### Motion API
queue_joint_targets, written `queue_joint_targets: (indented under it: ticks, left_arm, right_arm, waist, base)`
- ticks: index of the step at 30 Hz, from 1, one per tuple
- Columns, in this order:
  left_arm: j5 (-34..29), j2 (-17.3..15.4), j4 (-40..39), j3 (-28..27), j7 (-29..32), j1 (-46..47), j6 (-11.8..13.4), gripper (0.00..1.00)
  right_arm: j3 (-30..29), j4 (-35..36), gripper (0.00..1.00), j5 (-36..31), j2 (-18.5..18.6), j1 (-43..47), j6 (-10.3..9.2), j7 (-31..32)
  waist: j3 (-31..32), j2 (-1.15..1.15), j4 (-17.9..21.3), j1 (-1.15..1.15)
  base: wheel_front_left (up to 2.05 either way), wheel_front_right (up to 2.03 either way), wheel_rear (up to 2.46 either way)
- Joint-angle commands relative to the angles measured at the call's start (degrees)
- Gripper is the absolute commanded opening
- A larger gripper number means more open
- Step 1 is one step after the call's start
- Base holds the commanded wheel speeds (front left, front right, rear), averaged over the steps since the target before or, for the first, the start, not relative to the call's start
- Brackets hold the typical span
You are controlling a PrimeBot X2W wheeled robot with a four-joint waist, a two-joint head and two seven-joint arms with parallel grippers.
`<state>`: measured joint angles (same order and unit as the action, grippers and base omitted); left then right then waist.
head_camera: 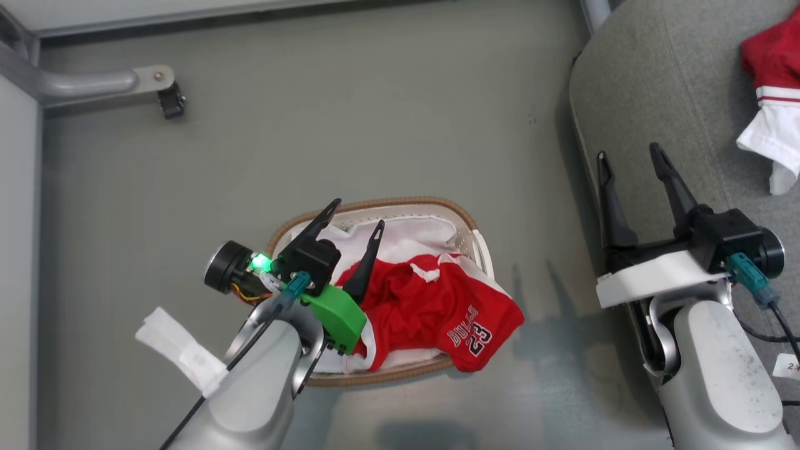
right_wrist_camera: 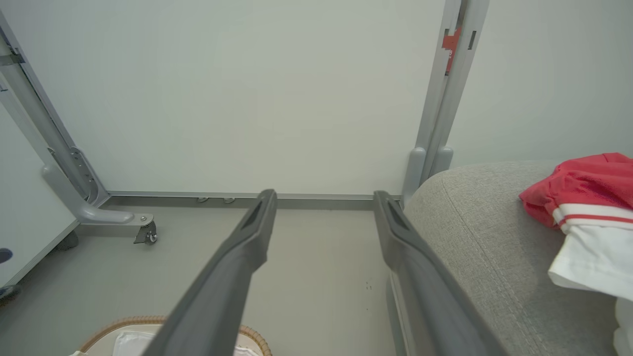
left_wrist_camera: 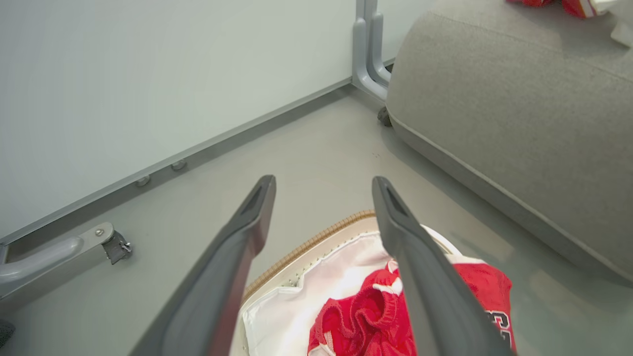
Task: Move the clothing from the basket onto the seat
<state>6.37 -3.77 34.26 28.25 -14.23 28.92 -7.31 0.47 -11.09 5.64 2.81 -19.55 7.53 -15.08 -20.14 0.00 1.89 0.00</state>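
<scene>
The basket [head_camera: 465, 219] sits on the grey floor [head_camera: 344, 125], left of the seat [head_camera: 675, 94] and apart from it. Its brown woven rim shows in the left wrist view [left_wrist_camera: 316, 237] and, at the near left, in the right wrist view [right_wrist_camera: 123, 321]. Inside, the white liner [head_camera: 412, 234] covers the far part, and the clothing [head_camera: 437, 306], red with white trim, is bunched over the near and right part. One fold lettered "BULLS 23" hangs over the near right rim. In the left wrist view the red cloth [left_wrist_camera: 366, 316] lies crumpled against the liner [left_wrist_camera: 296, 306]. Another red-and-white garment [head_camera: 772, 81] lies on the seat's far right, also seen in the right wrist view [right_wrist_camera: 588, 198] on the grey cushion [right_wrist_camera: 484, 237]. The left gripper [head_camera: 359, 212] hangs over the basket's left side, fingers pointing to the far rim, jaws wide apart with nothing between them [left_wrist_camera: 322, 179]; whether a finger touches the cloth cannot be told. The right gripper [head_camera: 628, 150] is at the seat's left edge, fingers pointing far, jaws spread and empty [right_wrist_camera: 324, 193]. A grey frame foot with a caster [head_camera: 144, 81] stands at the far left.
</scene>
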Motion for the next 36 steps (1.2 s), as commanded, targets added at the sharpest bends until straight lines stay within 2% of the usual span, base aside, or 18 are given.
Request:
queue_joint_targets:
  ticks: [1, 9, 13, 23, 32, 33, 34, 36]
  left_arm:
    - [-0.80, -0.59, 2.63, 1.21, 0.21, 3.17, -0.16, 1.00]
    - [3.41, -0.99, 15.62, 12.00, 1.68, 11.55, -0.18, 1.00]
    - [6.70, -1.69, 20.78, 15.40, 3.79, 14.51, -0.19, 1.00]
    - [11.83, -4.92, 28.74, 17.35, 6.19, 20.70, -0.20, 1.00]
    - [15.45, -5.48, 30.41, 20.38, 6.77, 22.67, -0.20, 1.00]
    - [15.86, -5.33, 30.42, 20.70, 6.57, 22.77, -0.20, 0.96]
    - [16.23, -5.16, 30.34, 20.96, 6.43, 22.86, -0.20, 0.46]
    - [16.95, -4.86, 30.02, 21.32, 5.44, 23.16, -0.20, 0.03]
  right_arm:
    - [0.45, 0.66, 1.00, 0.56, 0.15, -1.74, -0.08, -0.14]
    - [2.65, 2.62, 1.00, 4.26, 0.11, -6.02, -0.08, -0.14]
    - [3.11, 4.21, 1.00, 5.51, 0.10, -7.48, -0.08, -0.14]
    - [5.60, 7.29, 1.00, 8.71, 0.08, -9.58, -0.08, -0.14]
    - [7.40, 7.65, 1.00, 10.09, 0.12, -9.48, -0.08, -0.14]
    - [7.38, 7.53, 1.00, 10.10, 0.12, -9.49, -0.08, -0.14]
    - [7.32, 7.40, 1.00, 10.09, 0.12, -9.45, -0.08, -0.14]
    - [6.96, 7.04, 1.00, 9.88, 0.13, -9.36, -0.08, -0.14]
  waist:
    - [-11.30, 0.00, 6.61, 0.00]
    - [-20.04, 0.00, 12.68, 0.00]
    - [-23.41, 0.00, 14.91, 0.00]
    - [-29.88, 0.00, 18.78, 0.00]
    - [-31.23, 0.00, 19.92, 0.00]
    - [-31.17, 0.00, 19.88, 0.00]
    - [-31.05, 0.00, 19.80, 0.00]
    - [-30.60, 0.00, 19.44, 0.00]
  base:
    - [0.00, 0.00, 0.00]
    - [0.00, 0.00, 0.00]
    - [0.00, 0.00, 0.00]
    - [0.00, 0.00, 0.00]
    - [0.00, 0.00, 0.00]
    - [0.00, 0.00, 0.00]
    - [0.00, 0.00, 0.00]
    - [0.00, 0.00, 0.00]
